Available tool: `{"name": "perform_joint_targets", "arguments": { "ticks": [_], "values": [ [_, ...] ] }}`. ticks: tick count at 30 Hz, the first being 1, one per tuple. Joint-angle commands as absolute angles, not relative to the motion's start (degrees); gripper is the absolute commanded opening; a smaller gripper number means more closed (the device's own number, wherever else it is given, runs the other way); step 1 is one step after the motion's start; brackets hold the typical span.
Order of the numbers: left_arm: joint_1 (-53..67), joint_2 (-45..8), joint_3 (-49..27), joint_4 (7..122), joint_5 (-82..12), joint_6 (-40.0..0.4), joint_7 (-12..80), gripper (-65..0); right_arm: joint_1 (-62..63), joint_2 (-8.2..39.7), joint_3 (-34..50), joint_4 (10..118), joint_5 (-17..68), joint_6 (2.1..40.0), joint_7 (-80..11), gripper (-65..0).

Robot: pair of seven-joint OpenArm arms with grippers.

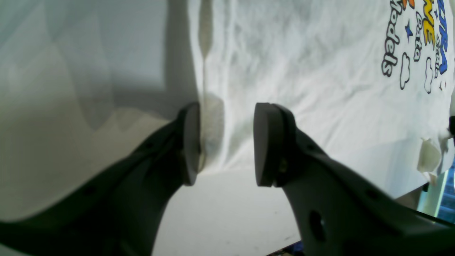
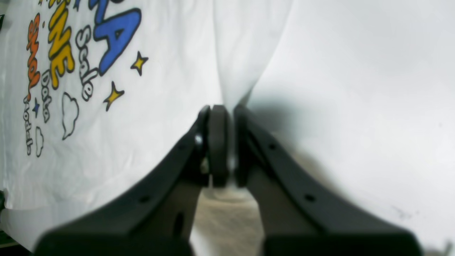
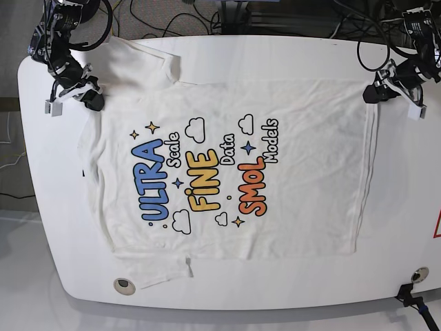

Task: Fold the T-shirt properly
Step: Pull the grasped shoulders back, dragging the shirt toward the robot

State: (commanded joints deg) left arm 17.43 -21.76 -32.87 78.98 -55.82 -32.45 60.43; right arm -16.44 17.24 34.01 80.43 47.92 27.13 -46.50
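Observation:
The white T-shirt (image 3: 296, 207) lies spread flat on the table, print up, with blue "ULTRA", yellow "FINE" and orange "SMOL". Its hem runs down the base view's right side and its sleeves sit at top left and bottom left. My left gripper (image 3: 375, 94) stands open at the hem's far corner. In the left wrist view the left gripper (image 1: 224, 145) straddles the T-shirt (image 1: 302, 71) edge, one pad (image 1: 265, 149) over the cloth. My right gripper (image 3: 91, 102) is at the shoulder by the far sleeve. Close up, the right gripper (image 2: 231, 142) is shut on a fold of the T-shirt (image 2: 160, 106).
The white table (image 3: 400, 227) has rounded corners, and its left and front edges are near the shirt. A round grommet (image 3: 122, 283) sits at the front left. Cables (image 3: 207, 17) hang behind the far edge. A black fitting (image 3: 408, 292) stands at the front right corner.

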Motion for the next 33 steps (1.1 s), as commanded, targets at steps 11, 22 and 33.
{"name": "perform_joint_targets", "arguments": {
  "ticks": [11,22,33],
  "values": [
    [17.6,-21.8,-32.5,78.5,-56.0,-32.5,61.0,-43.8,-16.4,17.2,34.0,80.4,48.3,27.2,-46.7,-63.2],
    [19.9,-21.7,-32.2,79.8,-56.2,-32.7,60.0,-65.0,-16.9,16.9,35.1,80.8,47.9,26.3,-49.6,-64.2],
    [25.0,-22.4,-32.8,80.6,-56.5,-33.6,58.4,-65.0,-17.2,17.2,39.7,81.1,48.6,26.4,-49.7,-65.0]
  ]
}}
